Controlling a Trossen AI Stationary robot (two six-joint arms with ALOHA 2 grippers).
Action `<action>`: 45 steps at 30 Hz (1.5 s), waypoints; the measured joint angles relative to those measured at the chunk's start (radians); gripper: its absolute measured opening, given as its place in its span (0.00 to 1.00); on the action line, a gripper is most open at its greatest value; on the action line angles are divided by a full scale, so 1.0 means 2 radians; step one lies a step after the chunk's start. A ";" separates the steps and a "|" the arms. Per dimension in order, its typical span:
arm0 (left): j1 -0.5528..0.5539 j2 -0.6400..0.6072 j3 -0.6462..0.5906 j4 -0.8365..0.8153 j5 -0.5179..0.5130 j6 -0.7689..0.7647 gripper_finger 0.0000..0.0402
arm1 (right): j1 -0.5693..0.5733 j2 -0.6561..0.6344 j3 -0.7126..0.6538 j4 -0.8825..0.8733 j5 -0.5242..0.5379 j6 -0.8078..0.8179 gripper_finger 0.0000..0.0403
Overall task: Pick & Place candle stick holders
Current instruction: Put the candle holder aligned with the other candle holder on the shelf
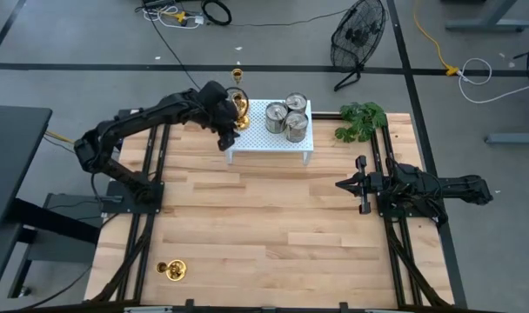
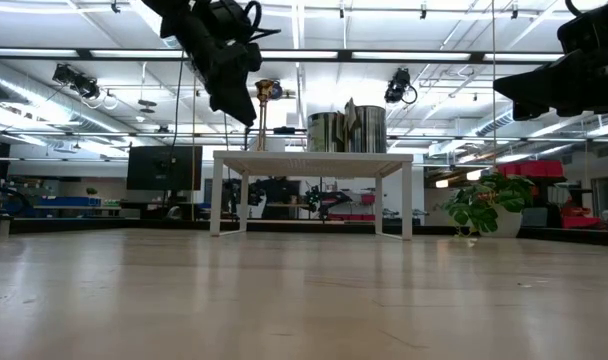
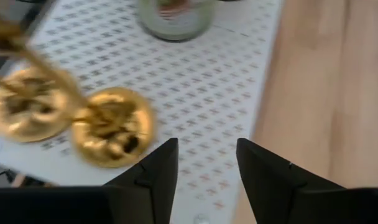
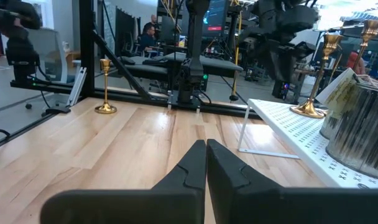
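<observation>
Left gripper [image 3: 204,171] is hovering over the white perforated rack [image 1: 256,139], fingers spread, holding nothing. Two gold candle stick holders [image 3: 111,127] are standing on the rack beside three silver cans [image 1: 286,117]; a third gold holder [image 1: 171,270] is sitting on the table. Right gripper [image 4: 206,163] is waiting, fingers pressed together.

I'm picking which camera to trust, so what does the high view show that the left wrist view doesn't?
Only the high view: a gold holder alone on the table's near left, the plant, the right gripper shut and waiting at the right, and three silver cans.

Only the left wrist view: the left gripper is open, holding nothing.

Both: the white rack with gold holders on it.
</observation>
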 joint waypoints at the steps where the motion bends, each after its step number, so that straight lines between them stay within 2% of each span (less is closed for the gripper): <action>1: -0.006 0.000 0.000 -0.003 0.000 0.000 0.42 | 0.000 0.000 0.000 0.000 0.000 0.000 0.04; 5: -0.028 0.000 0.000 -0.027 0.002 0.012 0.38 | 0.000 0.000 0.000 0.000 0.000 0.000 0.04; 12: -0.049 0.000 0.000 -0.070 0.065 0.011 0.34 | 0.000 0.000 0.000 0.000 0.000 0.000 0.04; 15: -0.064 0.000 0.000 -0.072 0.076 0.018 0.34 | 0.000 0.000 0.000 0.000 0.000 0.000 0.04; 24: -0.127 0.000 0.000 -0.075 0.069 0.046 0.34 | 0.000 0.000 0.000 0.000 0.000 0.000 0.04; 30: -0.184 0.000 0.000 -0.082 0.062 0.097 0.34 | 0.000 0.000 0.000 0.000 0.000 0.000 0.04; 36: -0.224 0.000 -0.001 -0.128 0.061 0.141 0.34 | 0.000 0.000 0.000 0.000 0.000 0.000 0.04; 45: -0.289 -0.008 -0.001 -0.168 0.049 0.155 0.34 | 0.000 0.000 0.000 0.000 0.000 0.000 0.04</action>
